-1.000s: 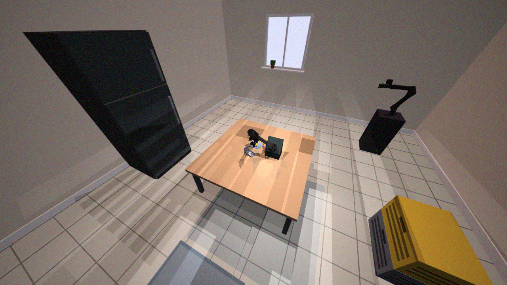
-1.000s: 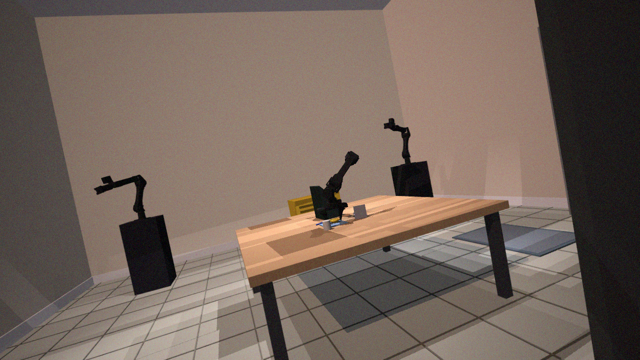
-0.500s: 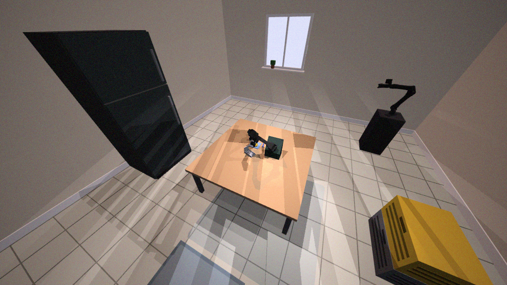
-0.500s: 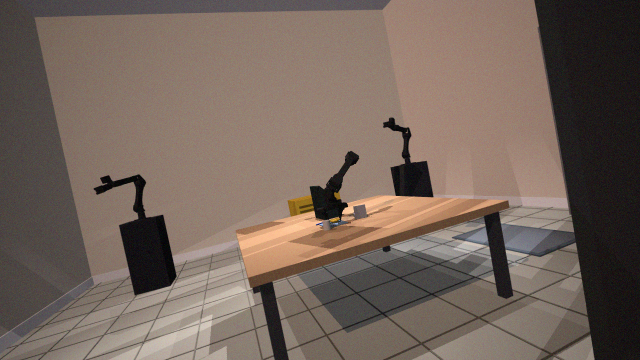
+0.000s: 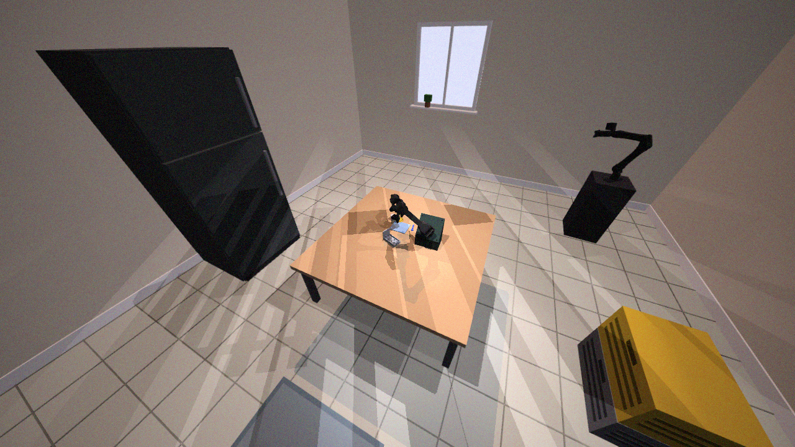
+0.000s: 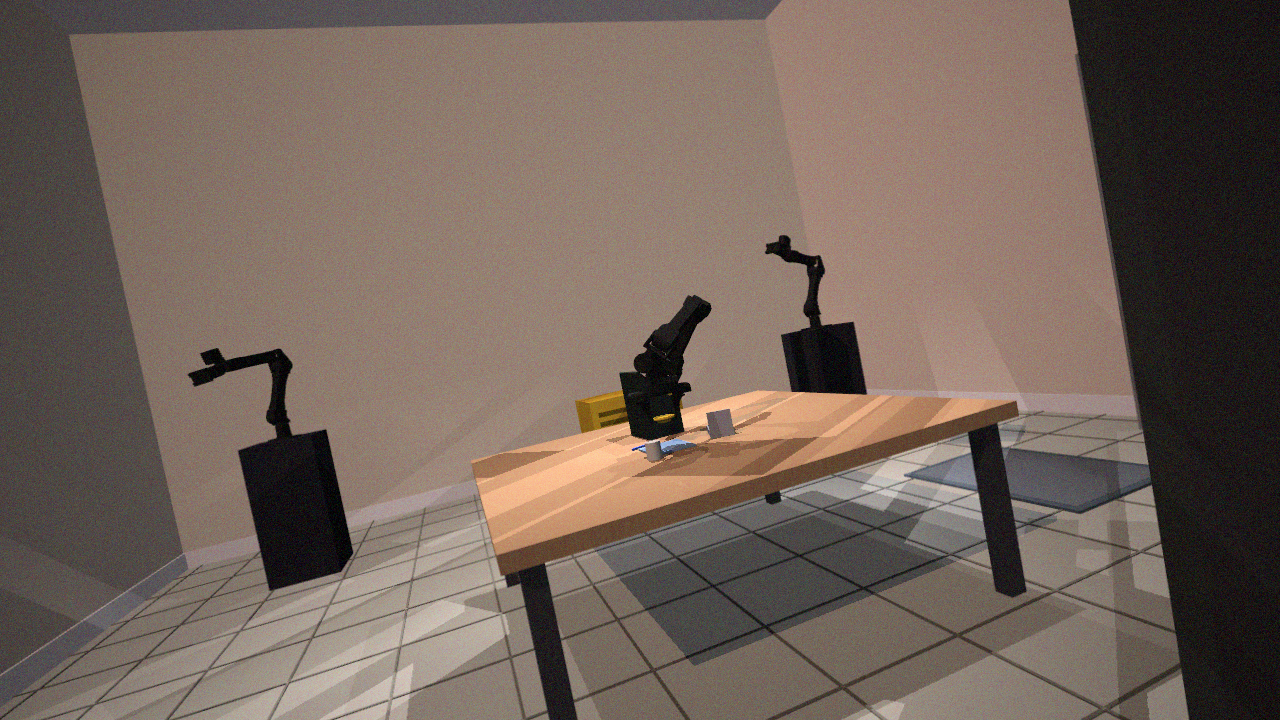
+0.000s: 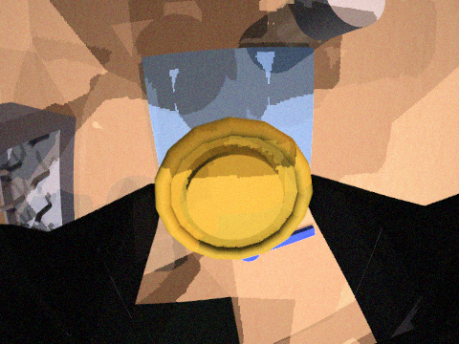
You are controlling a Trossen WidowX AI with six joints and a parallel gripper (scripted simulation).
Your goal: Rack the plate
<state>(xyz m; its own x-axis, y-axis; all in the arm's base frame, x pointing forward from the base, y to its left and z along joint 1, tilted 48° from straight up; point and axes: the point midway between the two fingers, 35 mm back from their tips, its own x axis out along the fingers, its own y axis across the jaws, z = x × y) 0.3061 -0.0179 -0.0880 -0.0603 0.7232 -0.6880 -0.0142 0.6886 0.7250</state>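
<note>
The yellow plate (image 7: 232, 194) (image 6: 663, 417) sits between my gripper's (image 7: 235, 218) (image 6: 662, 411) (image 5: 396, 215) two black fingers, which are shut on its rim. It hangs a little above the light blue mat (image 7: 229, 90) (image 6: 673, 445) (image 5: 401, 227) on the wooden table (image 5: 389, 288) (image 6: 581, 501). The grey dish rack (image 7: 32, 179) (image 6: 720, 421) (image 5: 392, 238) stands to the left in the wrist view, apart from the plate. Its slots are hard to make out.
A grey cup (image 6: 654, 450) stands beyond the mat. A blue spoon (image 7: 300, 236) lies by the mat's near edge, partly under the plate. The arm's dark base box (image 5: 432, 228) stands beside the mat. A black fridge (image 5: 183, 149) and other arms on pedestals stand off the table.
</note>
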